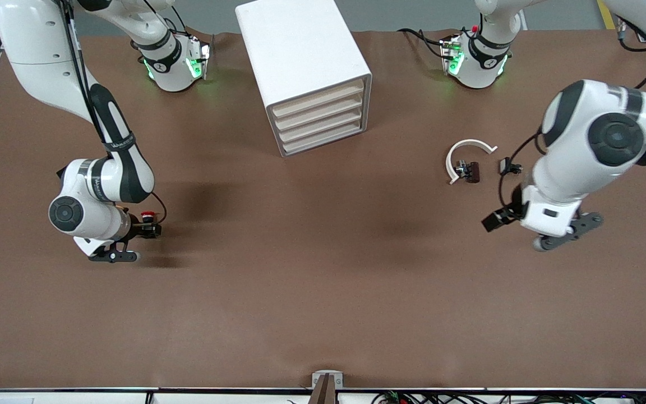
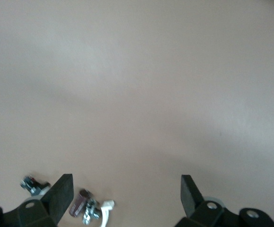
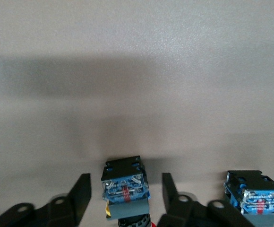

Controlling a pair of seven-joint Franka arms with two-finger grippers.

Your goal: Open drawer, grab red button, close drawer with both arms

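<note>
Toward the right arm's end of the desk [image 1: 323, 292], the right hand [image 3: 126, 191] is hanging low with fingers spread, straddling the button [image 3: 125, 189] without touching it. A second blue-bodied button [image 3: 255, 194] is sitting just beside it. Near the desk's back edge, the cabinet [image 1: 300, 56] is standing with every drawer [image 1: 318, 101] shut. The left hand [image 2: 126, 194] is moving fast, fingers spread and holding nothing, over bare desk beside a white curved part [image 1: 469, 151].
</note>
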